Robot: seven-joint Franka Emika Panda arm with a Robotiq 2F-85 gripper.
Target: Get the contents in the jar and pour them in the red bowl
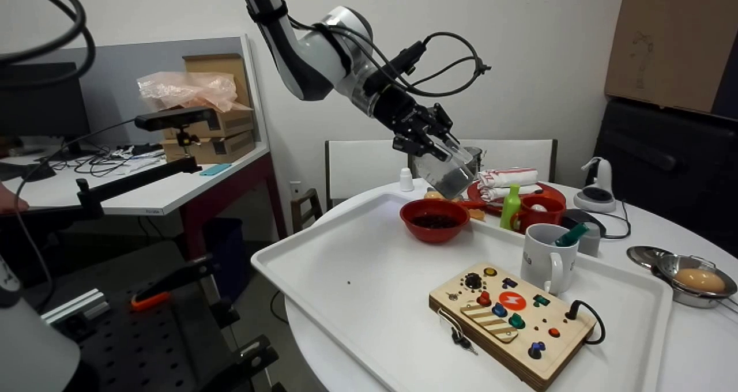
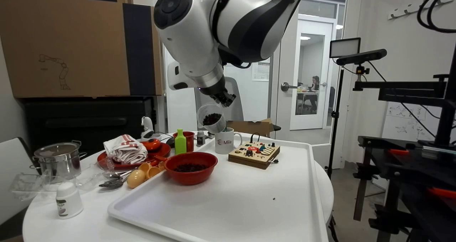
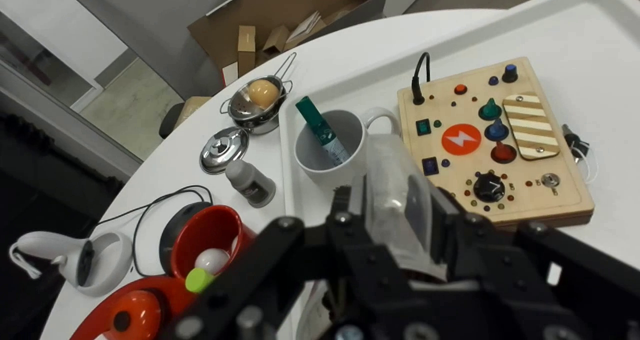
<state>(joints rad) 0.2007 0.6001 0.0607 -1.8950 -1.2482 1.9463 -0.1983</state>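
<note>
My gripper (image 3: 397, 192) is shut on a clear piece of the jar (image 3: 397, 217), which lies between both fingers in the wrist view. In an exterior view the gripper (image 1: 443, 141) holds the jar (image 1: 441, 170) tilted, above the rim of the red bowl (image 1: 435, 236). In an exterior view the jar (image 2: 218, 127) hangs higher than the red bowl (image 2: 188, 179) and to its right, under the gripper (image 2: 225, 99). Dark contents (image 2: 212, 119) show through the jar. A similar dark mass (image 2: 190, 167) lies in the bowl. The bowl is out of the wrist view.
The white tray (image 1: 323, 311) bears the bowl, a white mug (image 1: 542, 259) with a green marker, and a wooden button box (image 1: 513, 323). A green bottle (image 2: 180, 142), red cup, folded towel (image 2: 124, 149) and orange egg pieces stand beside the tray. A dark speck (image 2: 274, 199) lies on the tray.
</note>
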